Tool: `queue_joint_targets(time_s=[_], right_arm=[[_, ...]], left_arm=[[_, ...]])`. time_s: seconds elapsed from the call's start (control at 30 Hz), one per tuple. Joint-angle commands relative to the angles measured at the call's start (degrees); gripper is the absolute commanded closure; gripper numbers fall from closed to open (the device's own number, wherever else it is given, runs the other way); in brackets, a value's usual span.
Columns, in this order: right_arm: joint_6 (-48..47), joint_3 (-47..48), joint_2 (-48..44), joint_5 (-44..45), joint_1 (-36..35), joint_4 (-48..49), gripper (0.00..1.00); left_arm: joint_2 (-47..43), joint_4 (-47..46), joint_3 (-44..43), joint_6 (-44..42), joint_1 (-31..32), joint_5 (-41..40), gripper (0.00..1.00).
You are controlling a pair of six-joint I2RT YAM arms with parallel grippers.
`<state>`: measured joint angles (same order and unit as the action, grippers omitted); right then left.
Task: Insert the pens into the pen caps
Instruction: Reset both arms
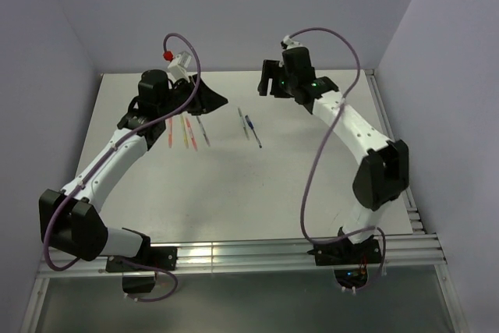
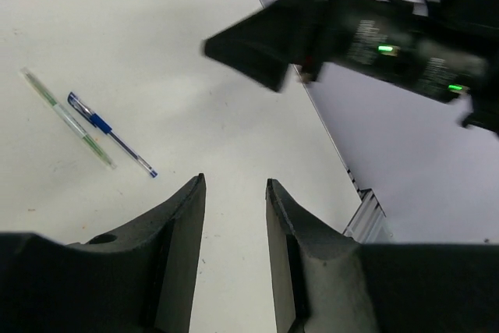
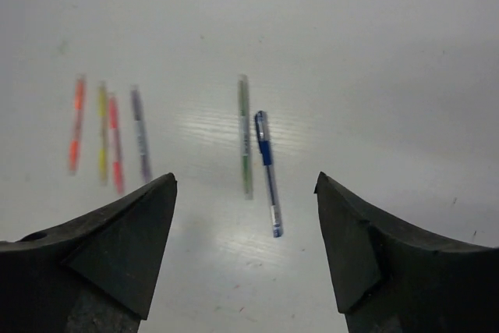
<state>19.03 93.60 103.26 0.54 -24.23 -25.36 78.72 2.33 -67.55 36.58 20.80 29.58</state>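
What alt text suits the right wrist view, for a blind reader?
The open, empty right gripper hangs over a white table: four coloured pens lie grouped at left, a green pen and a blue pen side by side at centre.

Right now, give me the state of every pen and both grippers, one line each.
Left gripper: partly open, empty.
Right gripper: wide open, empty.
Blue pen: lying flat, untouched.
Green pen: lying flat, untouched.
Orange pen: lying flat, untouched.
Yellow pen: lying flat, untouched.
Pink pen: lying flat, untouched.
Grey pen: lying flat, untouched.
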Motion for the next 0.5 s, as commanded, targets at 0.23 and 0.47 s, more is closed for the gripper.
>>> queue_joint_targets(time_s=[0.23,0.47], right_arm=[[5.50,-13.43,-23.08,-2.04,0.15,4.53,0.00],[4.18,-16.61,-30.22,-0.62,0.15,5.24,0.00]], left_arm=[[-5.50,4.00,-2.50,-5.37,-0.32,-4.09,0.58],[-6.65,4.35,-2.76,-6.25,-0.32,-5.33,0.58]])
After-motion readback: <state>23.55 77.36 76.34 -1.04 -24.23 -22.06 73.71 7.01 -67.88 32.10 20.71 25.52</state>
